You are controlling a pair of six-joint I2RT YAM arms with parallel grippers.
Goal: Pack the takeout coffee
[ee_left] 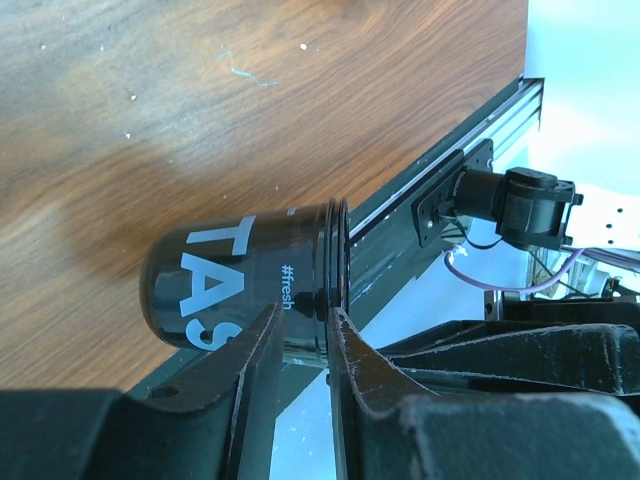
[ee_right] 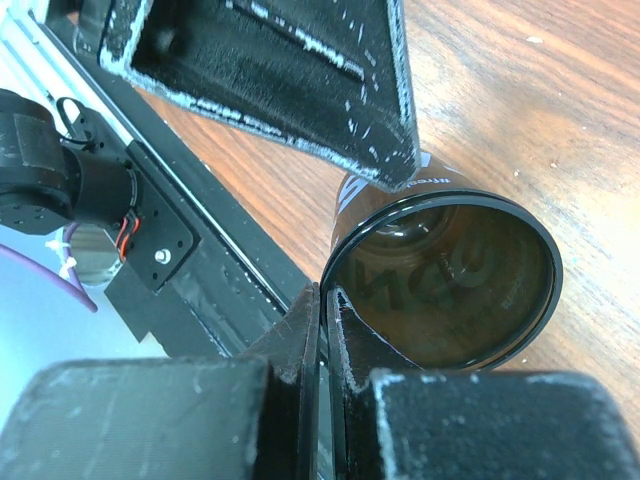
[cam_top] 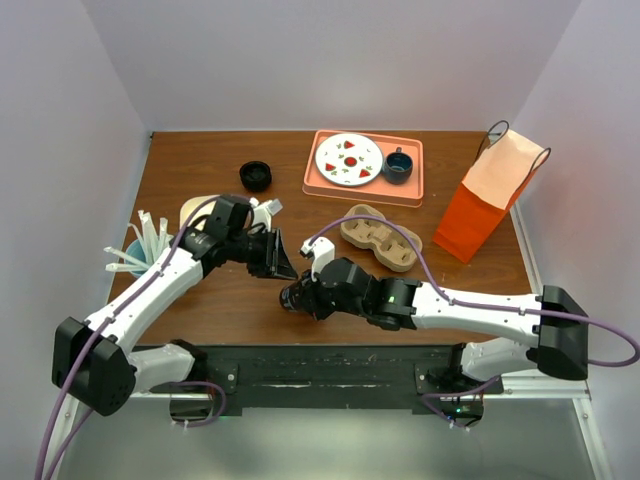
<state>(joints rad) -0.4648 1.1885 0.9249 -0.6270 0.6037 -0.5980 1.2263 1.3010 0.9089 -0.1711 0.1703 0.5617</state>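
The takeout coffee (cam_top: 290,298) is a dark cup with white lettering, held on its side well above the table near its front edge, its mouth bare with no lid on it. My right gripper (cam_top: 301,294) is shut on the cup's rim (ee_right: 345,250), one finger inside the mouth and one outside. In the left wrist view the cup (ee_left: 235,275) shows side on. My left gripper (ee_left: 305,315) stands narrowly open, its tips against the cup's outer wall beside the rim. One of its fingers (ee_right: 380,140) rests over the top of the cup (ee_right: 450,270).
A flat black disc (cam_top: 256,176) lies at the back left. A cardboard cup carrier (cam_top: 378,238) sits mid-table, an orange paper bag (cam_top: 490,200) to its right. A pink tray (cam_top: 415,185) holds a plate (cam_top: 348,158) and a blue mug (cam_top: 397,165). White sticks (cam_top: 140,250) stand at the left.
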